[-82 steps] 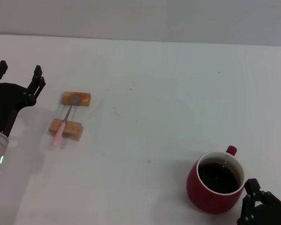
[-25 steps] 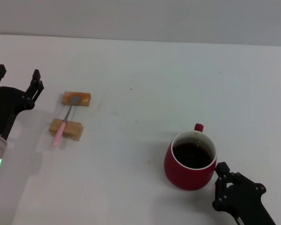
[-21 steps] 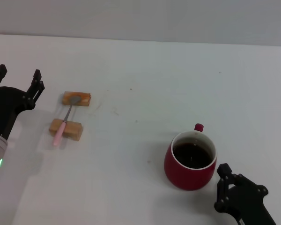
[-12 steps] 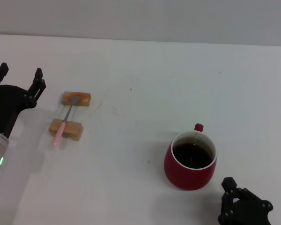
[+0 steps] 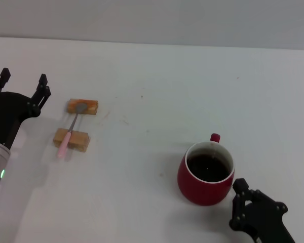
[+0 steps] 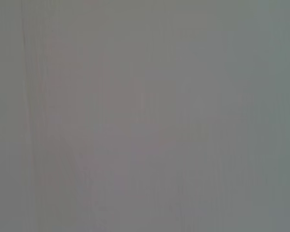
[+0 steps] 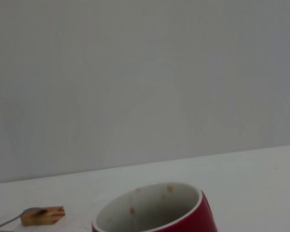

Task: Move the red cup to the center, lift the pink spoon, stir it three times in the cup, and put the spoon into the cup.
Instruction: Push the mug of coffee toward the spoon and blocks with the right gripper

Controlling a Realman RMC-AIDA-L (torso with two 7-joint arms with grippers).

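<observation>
The red cup [image 5: 206, 173] stands upright near the table's middle, dark liquid inside, its small handle pointing away from me. It fills the near part of the right wrist view as red cup [image 7: 154, 209]. My right gripper [image 5: 260, 196] sits just by the cup's near-right side, shut and holding nothing; one fingertip is close to the cup wall. The pink spoon [image 5: 69, 132] lies across two wooden blocks at the left. My left gripper [image 5: 22, 80] hovers open to the left of the spoon, apart from it.
The spoon's bowl rests on the far tan block [image 5: 82, 107] and its handle on the near block [image 5: 71, 139]. The far block [image 7: 42, 216] also shows in the right wrist view. The white tabletop [image 5: 157, 96] stretches to a grey wall. The left wrist view shows only plain grey.
The cup went from the near right to the middle before a second ago and has stayed there. My right gripper drew back from it, then returned beside it. The left gripper barely shifted.
</observation>
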